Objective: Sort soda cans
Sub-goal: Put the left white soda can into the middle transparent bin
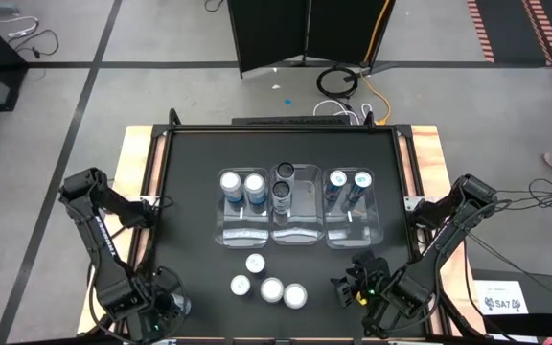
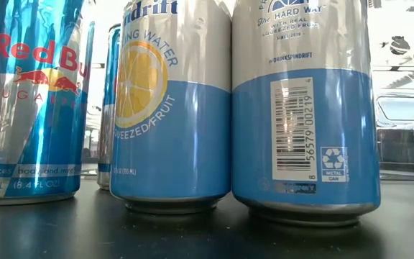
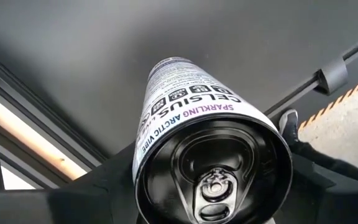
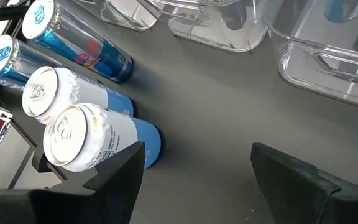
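At far left, near the table's front corner, the left gripper (image 1: pixel 166 305) is clamped on a white Celsius can (image 3: pixel 204 155). Between the arms, four loose cans (image 1: pixel 268 286) stand upright before the clear bins (image 1: pixel 300 216), which hold six more. At right, the right gripper (image 1: pixel 353 287) hangs with fingers apart, empty. Cans look rigid, smooth, likely slippery; grasp mid-wall.
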### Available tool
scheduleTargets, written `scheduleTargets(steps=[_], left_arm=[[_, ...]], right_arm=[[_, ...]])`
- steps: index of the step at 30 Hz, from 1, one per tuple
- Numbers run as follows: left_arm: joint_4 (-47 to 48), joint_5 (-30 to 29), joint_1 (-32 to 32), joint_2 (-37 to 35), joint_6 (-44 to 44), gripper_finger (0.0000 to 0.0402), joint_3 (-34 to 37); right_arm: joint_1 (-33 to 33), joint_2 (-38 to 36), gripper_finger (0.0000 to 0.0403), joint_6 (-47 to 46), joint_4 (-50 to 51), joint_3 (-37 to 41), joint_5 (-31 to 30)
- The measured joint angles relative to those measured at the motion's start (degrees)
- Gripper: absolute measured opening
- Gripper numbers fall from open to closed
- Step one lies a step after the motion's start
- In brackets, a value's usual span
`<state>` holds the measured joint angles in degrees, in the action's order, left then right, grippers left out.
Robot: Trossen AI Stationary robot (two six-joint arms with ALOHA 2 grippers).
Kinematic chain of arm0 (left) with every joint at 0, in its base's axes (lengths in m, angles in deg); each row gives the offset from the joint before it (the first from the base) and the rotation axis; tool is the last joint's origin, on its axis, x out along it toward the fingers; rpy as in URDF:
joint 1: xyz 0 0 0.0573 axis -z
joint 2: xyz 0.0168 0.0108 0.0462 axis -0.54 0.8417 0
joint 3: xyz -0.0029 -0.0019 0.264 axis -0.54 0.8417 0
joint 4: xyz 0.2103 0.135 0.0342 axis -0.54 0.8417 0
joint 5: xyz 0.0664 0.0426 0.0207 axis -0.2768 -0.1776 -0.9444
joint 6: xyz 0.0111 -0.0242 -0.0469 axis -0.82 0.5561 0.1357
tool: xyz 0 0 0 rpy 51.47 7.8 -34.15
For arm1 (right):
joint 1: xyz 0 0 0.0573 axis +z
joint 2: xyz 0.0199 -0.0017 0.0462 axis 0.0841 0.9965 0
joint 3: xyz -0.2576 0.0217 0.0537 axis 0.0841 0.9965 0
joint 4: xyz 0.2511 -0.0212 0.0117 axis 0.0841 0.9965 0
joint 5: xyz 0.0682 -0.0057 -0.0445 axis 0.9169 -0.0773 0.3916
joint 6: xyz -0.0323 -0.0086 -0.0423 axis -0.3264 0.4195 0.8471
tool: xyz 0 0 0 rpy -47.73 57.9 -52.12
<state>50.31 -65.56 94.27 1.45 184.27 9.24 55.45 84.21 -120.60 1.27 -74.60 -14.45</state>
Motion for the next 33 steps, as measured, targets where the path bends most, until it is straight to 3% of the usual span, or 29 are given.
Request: scheduleTargets(steps=[8,18,27,33], left_arm=[[0.7,-5.6,-2.6,-2.1,-2.2,0.0269,0.1],[6.6,-7.4,-10.0,-14.2,-14.7,0.0278,0.1],[3.5,-12.6,-22.2,-26.4,-35.6,0.0278,0.1],[-8.0,-8.7,-37.9,-29.7,-59.6,0.0278,-0.6]], right_arm=[[0.0,0.0,0.0286,0.4,-0.6,0.0,0.0],[0.0,0.0,0.0286,-1.5,-1.7,0.0,0.0],[-0.3,0.0,0.0286,-5.5,-1.6,0.0,-1.8],[-1.2,0.0,0.0286,-9.5,-1.6,0.0,-2.1]])
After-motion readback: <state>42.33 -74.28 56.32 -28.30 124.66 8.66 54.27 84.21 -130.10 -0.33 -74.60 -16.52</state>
